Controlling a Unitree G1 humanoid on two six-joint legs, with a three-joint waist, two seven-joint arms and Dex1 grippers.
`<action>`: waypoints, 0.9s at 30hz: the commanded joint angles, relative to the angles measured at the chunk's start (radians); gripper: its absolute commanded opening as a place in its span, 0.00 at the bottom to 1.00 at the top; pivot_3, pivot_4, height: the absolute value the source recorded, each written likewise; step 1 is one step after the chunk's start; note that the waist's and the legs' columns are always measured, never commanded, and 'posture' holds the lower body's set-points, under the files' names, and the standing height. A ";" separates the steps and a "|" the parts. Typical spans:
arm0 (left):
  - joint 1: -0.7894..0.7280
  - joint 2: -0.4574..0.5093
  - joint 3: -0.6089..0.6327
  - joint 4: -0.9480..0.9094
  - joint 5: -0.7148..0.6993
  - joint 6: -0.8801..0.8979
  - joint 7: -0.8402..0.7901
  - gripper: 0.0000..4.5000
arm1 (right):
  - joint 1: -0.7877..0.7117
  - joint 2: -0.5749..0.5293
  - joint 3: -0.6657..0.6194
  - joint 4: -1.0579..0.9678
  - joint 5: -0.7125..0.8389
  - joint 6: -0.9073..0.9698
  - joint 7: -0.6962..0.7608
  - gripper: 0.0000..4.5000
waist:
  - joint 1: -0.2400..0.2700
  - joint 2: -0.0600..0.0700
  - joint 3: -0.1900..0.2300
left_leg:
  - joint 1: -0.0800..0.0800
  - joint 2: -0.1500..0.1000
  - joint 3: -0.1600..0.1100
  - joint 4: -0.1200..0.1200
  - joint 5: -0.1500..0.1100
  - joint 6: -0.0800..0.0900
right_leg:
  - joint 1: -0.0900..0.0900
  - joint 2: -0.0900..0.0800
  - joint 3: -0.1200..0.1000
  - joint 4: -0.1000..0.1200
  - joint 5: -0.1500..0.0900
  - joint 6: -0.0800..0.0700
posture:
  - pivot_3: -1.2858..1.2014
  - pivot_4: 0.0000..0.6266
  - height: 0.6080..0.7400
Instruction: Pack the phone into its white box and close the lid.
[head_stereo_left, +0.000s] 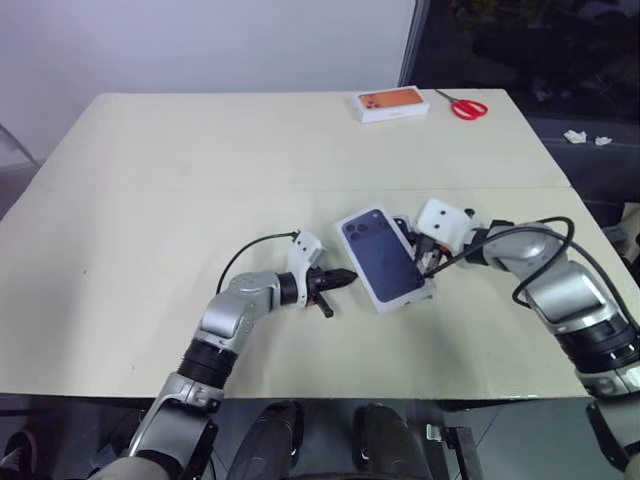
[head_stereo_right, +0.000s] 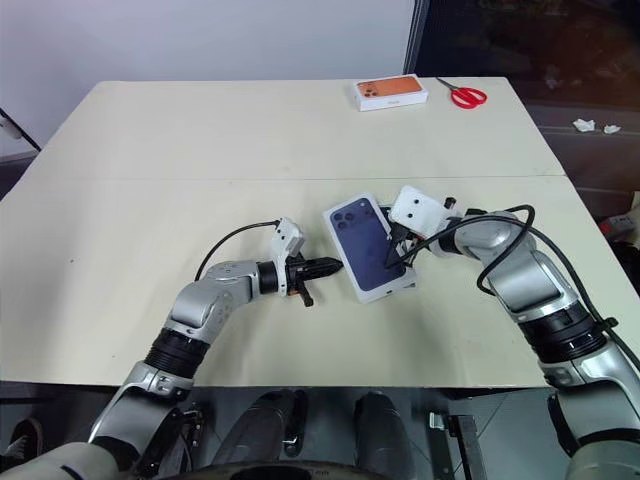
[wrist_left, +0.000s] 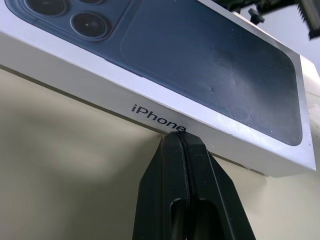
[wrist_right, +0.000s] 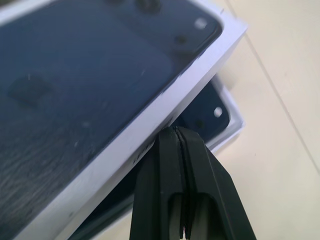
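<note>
The lid (head_stereo_left: 380, 255), white with a dark blue phone printed on top, lies askew over the white box (wrist_right: 235, 131) at the middle of the table. It does not sit flush: one corner of the box sticks out from under it, with the dark phone (wrist_right: 205, 112) showing inside. My left gripper (head_stereo_left: 348, 277) is shut with nothing in it, and its tips (wrist_left: 179, 137) rest against the lid's left long side. My right gripper (head_stereo_left: 424, 260) is shut and empty too, its tips (wrist_right: 174, 131) pressed against the lid's right side wall.
An orange-topped white box (head_stereo_left: 392, 103) and red scissors (head_stereo_left: 465, 106) lie at the table's far right edge. The cream table (head_stereo_left: 150, 200) is bare to the left and in front of the box.
</note>
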 joint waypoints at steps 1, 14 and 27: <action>-0.057 -0.032 0.026 0.000 -0.009 -0.022 0.015 0.00 | 0.005 -0.024 -0.032 0.010 -0.046 -0.046 0.002 0.01 | 0.000 0.000 0.000 | 0.000 0.000 0.000 0.000 0.000 0.000 | 0.000 0.000 0.000 0.000 0.000 0.000 | 0.52 0.24 1.00; -0.104 -0.055 0.038 0.070 0.013 -0.041 0.017 0.00 | 0.016 -0.002 -0.068 0.025 -0.082 -0.040 0.012 0.01 | -0.002 0.000 0.000 | 0.000 0.000 0.000 0.000 0.001 -0.003 | 0.000 0.000 -0.001 0.000 0.000 0.000 | 0.52 0.24 1.00; -0.107 -0.079 0.034 0.065 0.006 -0.022 0.017 0.00 | 0.073 -0.045 -0.083 -0.040 -0.117 -0.033 0.048 0.01 | -0.001 0.000 0.000 | 0.000 0.000 0.000 0.000 0.002 -0.003 | 0.000 0.001 -0.001 0.000 0.000 0.000 | 0.52 0.24 1.00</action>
